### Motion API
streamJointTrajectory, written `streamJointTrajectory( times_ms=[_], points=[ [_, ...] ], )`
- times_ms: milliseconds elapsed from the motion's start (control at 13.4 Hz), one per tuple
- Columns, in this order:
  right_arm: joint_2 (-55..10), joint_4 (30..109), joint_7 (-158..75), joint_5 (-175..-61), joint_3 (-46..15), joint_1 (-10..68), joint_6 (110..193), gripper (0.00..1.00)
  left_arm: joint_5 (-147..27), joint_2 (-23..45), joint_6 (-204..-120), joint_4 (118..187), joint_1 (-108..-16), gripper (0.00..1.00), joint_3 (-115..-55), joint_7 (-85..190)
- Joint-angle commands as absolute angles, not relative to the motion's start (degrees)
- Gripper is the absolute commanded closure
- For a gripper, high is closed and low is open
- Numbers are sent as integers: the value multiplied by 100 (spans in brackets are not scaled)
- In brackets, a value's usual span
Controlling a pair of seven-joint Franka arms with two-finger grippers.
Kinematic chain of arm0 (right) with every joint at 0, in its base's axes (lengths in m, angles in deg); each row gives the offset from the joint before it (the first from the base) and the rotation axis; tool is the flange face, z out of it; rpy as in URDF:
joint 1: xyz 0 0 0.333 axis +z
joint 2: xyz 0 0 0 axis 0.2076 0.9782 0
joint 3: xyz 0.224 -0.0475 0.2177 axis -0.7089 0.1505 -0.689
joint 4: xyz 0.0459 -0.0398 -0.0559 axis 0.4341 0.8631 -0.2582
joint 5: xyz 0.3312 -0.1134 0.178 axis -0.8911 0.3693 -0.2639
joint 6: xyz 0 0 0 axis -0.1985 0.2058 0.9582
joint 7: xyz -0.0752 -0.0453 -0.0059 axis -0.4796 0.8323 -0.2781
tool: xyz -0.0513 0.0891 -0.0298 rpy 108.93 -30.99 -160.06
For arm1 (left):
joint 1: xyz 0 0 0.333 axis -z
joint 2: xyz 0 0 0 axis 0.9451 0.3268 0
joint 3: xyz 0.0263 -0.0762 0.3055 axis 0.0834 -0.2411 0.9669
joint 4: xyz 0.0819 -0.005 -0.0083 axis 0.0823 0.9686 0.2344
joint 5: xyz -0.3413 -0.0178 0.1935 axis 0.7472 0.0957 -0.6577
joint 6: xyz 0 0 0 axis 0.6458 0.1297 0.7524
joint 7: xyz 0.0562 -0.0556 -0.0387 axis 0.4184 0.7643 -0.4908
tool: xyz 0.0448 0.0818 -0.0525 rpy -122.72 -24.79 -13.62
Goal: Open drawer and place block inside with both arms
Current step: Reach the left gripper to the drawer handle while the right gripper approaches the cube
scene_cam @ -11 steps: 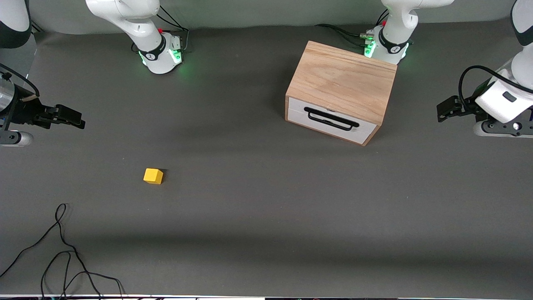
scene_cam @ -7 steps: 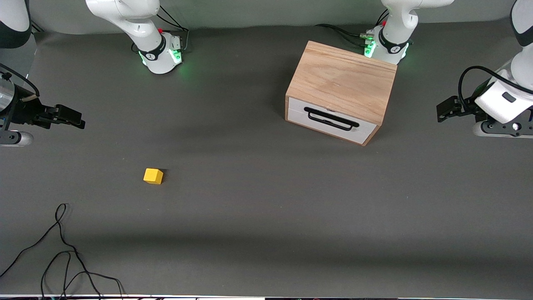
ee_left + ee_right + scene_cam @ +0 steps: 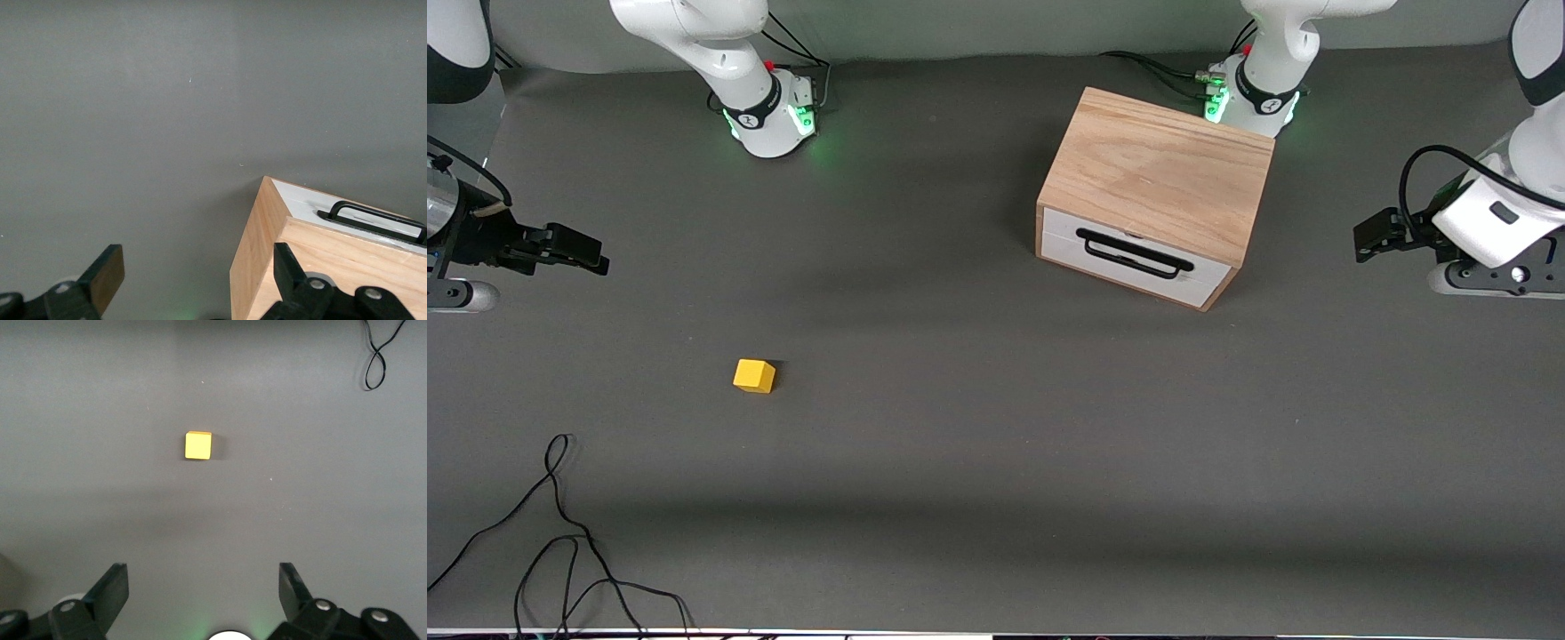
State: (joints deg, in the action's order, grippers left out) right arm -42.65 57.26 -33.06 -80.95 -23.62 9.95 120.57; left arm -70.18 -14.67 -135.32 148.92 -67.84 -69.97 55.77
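The left tool (image 3: 1371,238), jaws spread and empty, has shifted slightly toward the cabinet (image 3: 1158,173); approach to the closed drawer (image 3: 1134,258) is beginning. The right tool (image 3: 569,251) waits, released. The block (image 3: 754,375), a smooth yellow cube, lies on the matte grey tabletop (image 3: 996,444), well apart from the oak-grained cabinet.

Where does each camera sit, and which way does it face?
Front view: high across the table, facing both bases; shows the cabinet, block, and both arms.
Left wrist view: on the left arm, looking down at the drawer; open left gripper shows.
Right wrist view: on the right arm, looking down at the block; open right gripper shows.
Front and right wrist views share the block.
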Motion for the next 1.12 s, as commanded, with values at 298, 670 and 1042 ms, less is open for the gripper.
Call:
streamJointTrajectory(
  times_ms=[298,670,1042],
  points=[
    [-4205,5622,-3515,-8111,-2368,1005,11994,0,-7104,-1215,-13462,14759,-5416,0,-7020,2911],
    [-4170,6226,-3541,-8120,-2360,1005,12369,0,-7025,-504,-13488,14100,-4309,0,-7029,-750],
    [-3995,7308,-3541,-8120,-2404,1102,13908,0,-7025,104,-13427,13738,-3516,0,-7029,-3603]
  ],
)
